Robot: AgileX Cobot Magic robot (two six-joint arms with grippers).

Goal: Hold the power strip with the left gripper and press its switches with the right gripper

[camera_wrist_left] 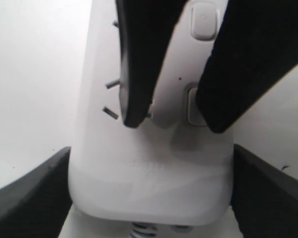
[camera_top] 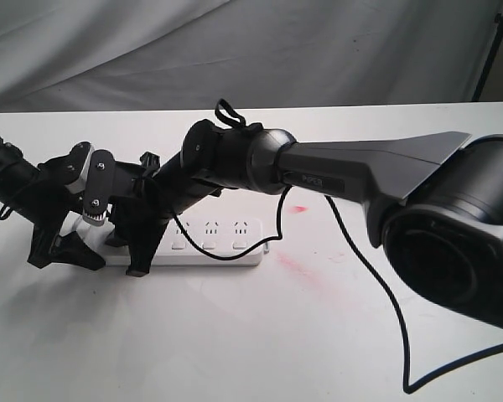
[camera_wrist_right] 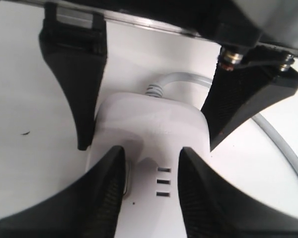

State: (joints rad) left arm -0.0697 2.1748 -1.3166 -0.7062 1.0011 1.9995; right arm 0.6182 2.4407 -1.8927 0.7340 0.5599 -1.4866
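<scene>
The white power strip (camera_top: 222,239) lies flat on the white table. My left gripper (camera_top: 85,243) is shut on its cord end, one black finger (camera_wrist_left: 32,196) against each long side of the strip (camera_wrist_left: 149,183). My right gripper (camera_top: 147,249) reaches across from the right and stands open over the strip (camera_wrist_right: 154,126). One of its fingers (camera_wrist_right: 97,198) rests on a switch (camera_wrist_right: 127,177), mostly hiding it. Another switch (camera_wrist_left: 204,20) shows uncovered further along. Three more switches (camera_top: 208,246) show to the right of the arms. The light grey cord (camera_wrist_right: 181,78) leaves the held end.
A black cable (camera_top: 235,256) from the right arm drapes over the strip and trails across the table toward the front right. A faint red smear (camera_top: 300,266) marks the tabletop. A grey cloth (camera_top: 235,50) hangs behind the table's far edge.
</scene>
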